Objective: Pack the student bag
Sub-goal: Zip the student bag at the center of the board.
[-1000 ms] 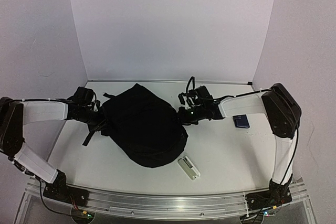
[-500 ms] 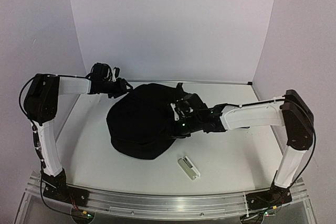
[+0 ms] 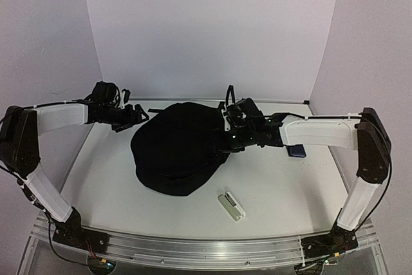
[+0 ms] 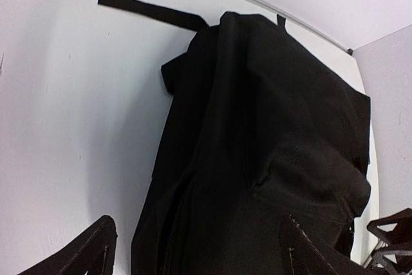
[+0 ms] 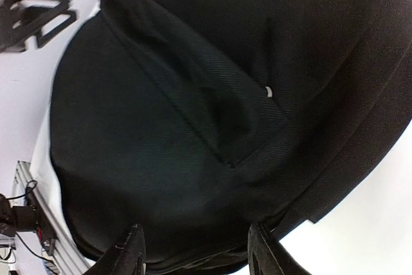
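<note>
The bag (image 3: 177, 156) lies slumped on the counter (image 3: 283, 191), between the two hands. The left hand (image 4: 198, 220) stands wide open with nothing in it, the bag's side just ahead of its fingers. The right hand (image 5: 195, 228) is about half open and empty too, hanging close over the bag's rounded top. I can't tell whether it touches the cloth.

I'd say the packing is barely begun, or stalled. I see no open mouth on the bag from any view. Two small things are outside it: a white case (image 3: 232, 206) well back from the right hand towards the near edge, and a blue item (image 3: 297, 151) half hidden under that hand's forearm. Both look like they are yet to go in, and the bag wants opening first.

For room, the wall (image 3: 212, 43) stands close beyond both hands. A loose strap (image 4: 151, 12) trails off past the left hand towards the far edge and could snag. The best free room is behind the hands, near the white case.
</note>
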